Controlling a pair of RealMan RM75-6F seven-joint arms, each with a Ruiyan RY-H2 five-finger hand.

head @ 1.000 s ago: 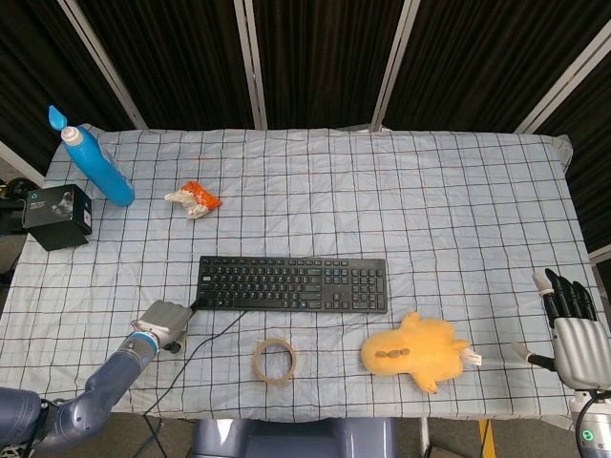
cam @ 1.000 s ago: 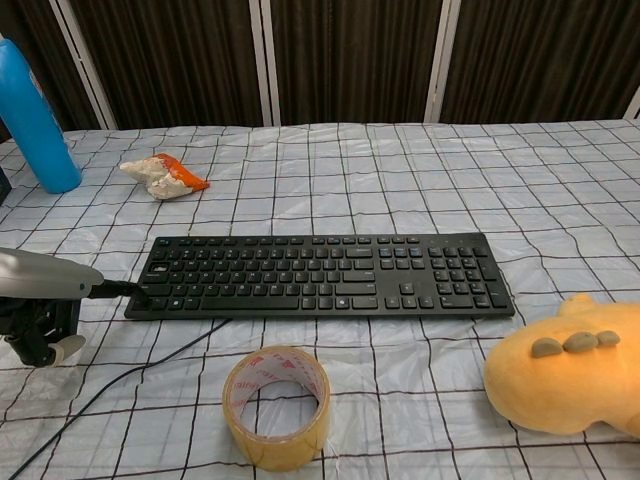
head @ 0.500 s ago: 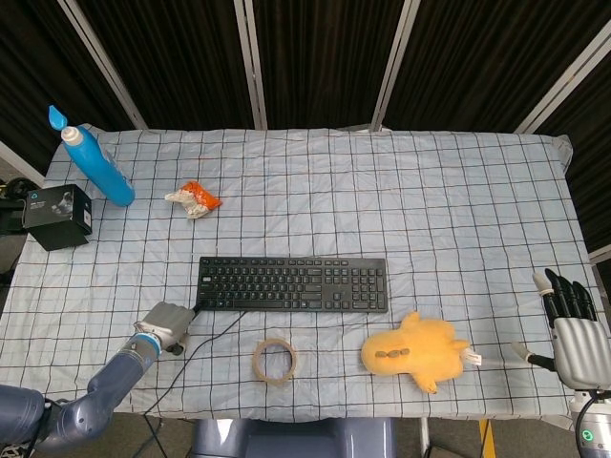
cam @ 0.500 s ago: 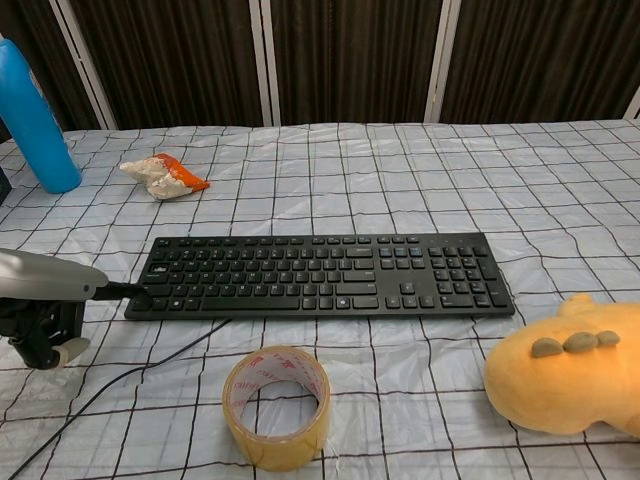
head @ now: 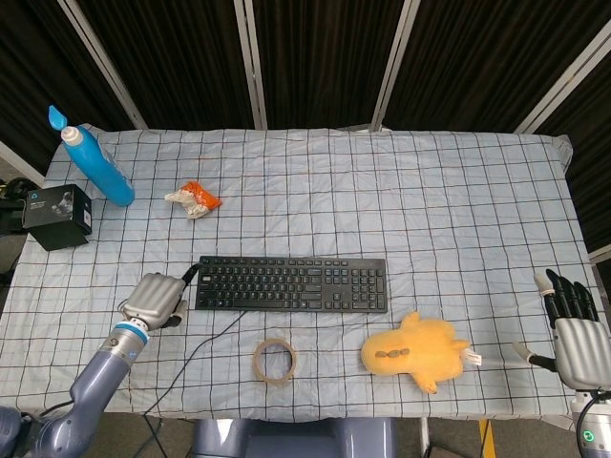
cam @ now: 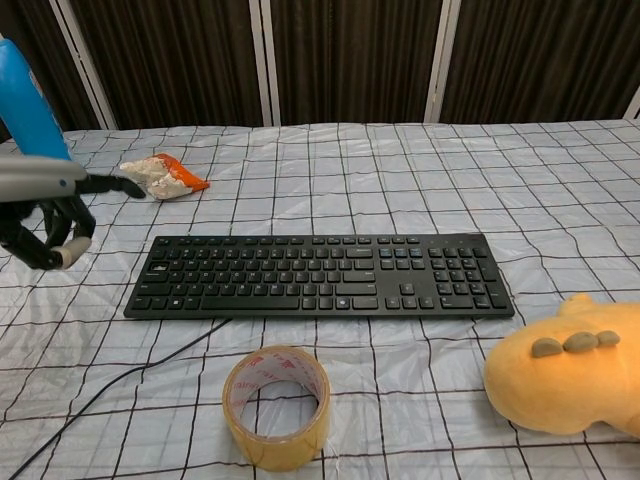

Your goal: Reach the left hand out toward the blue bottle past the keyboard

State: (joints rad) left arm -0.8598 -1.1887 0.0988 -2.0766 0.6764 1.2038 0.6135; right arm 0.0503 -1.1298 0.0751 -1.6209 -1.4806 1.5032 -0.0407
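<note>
- One change since a second ago: your left hand (head: 155, 299) has lifted off the cloth and moved from the keyboard's (head: 291, 284) near-left corner up to its left end, toward 11 o'clock. In the chest view it now hangs well above the table (head: 458, 200), where before it sat low beside the cable (head: 205, 341).
- Reading for the task: the reach has begun but is young. The hand is only level with the keyboard, not past it.
- Left hand state: holding nothing; fingers (cam: 62, 238) curl loosely downward, one pointing forward. I judge it loosely open rather than fisted.
- Right hand (head: 578, 329): idle at the table's 4 o'clock edge, fingers straight and apart, empty.
- Bottle (head: 95, 164): far-left of the table at 10 o'clock, just beside the black box (head: 57, 216), well apart from your hand.
- Bottle axis: stands roughly upright, long axis vertical, cap up; in the head view it leans toward 11 o'clock, cap farthest from you.
- Next: carry on toward 11 o'clock; the wrapper (head: 194, 198) lies right of that line.
</note>
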